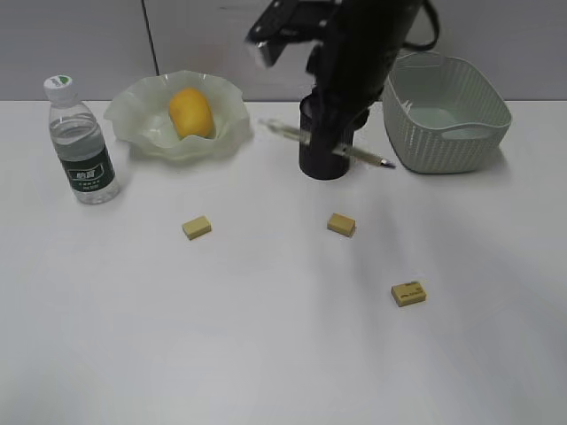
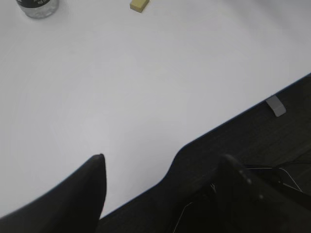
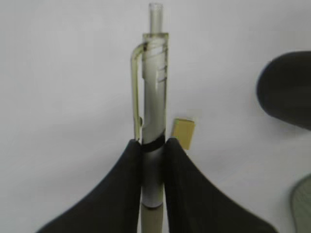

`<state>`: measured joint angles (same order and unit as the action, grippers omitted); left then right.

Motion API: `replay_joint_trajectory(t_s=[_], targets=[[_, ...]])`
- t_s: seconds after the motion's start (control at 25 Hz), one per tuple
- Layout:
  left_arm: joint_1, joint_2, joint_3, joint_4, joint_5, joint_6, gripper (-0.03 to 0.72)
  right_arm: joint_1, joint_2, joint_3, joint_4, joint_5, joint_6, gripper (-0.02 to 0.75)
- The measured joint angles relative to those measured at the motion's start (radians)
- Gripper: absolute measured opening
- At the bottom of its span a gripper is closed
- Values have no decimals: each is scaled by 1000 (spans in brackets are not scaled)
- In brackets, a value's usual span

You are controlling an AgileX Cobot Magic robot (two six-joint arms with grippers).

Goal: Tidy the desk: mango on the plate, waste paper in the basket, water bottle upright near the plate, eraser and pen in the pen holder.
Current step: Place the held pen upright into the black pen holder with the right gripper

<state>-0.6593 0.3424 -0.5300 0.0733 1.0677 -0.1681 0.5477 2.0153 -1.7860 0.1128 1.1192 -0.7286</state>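
Observation:
My right gripper point(image 1: 326, 142) is shut on a clear pen point(image 1: 365, 156) and holds it nearly level in front of the black pen holder point(image 1: 321, 164). In the right wrist view the jaws point(image 3: 153, 148) pinch the pen point(image 3: 154, 87) at mid barrel. The holder's rim point(image 3: 286, 90) is to the right. Three yellow erasers lie on the table point(image 1: 197, 227) point(image 1: 341, 224) point(image 1: 408, 293). The mango point(image 1: 190, 112) lies on the pale green plate point(image 1: 133, 111). The water bottle point(image 1: 80, 142) stands upright left of the plate. My left gripper point(image 2: 165, 167) is open and empty over the table's front edge. No waste paper shows.
A grey-green basket point(image 1: 447, 124) stands at the back right, beside the pen holder. The left wrist view shows the bottle's base point(image 2: 38, 6), one eraser point(image 2: 139, 5) and the dark floor past the table edge point(image 2: 233, 121).

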Motion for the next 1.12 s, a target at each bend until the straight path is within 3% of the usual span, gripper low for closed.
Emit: replay_joint_trajectory(t_s=[0.24, 0.44, 0.84, 1.12], targets=[[0, 0, 0, 0, 0, 0, 522, -134, -153, -3, 23, -32, 106, 116], [0, 0, 0, 0, 0, 0, 522, -231, -168, -6, 69, -193, 240, 116], [0, 0, 0, 0, 0, 0, 510, -233, 37, -6, 394, -634, 281, 116], [0, 0, 0, 0, 0, 0, 509, -233, 159, -6, 433, -756, 268, 116]])
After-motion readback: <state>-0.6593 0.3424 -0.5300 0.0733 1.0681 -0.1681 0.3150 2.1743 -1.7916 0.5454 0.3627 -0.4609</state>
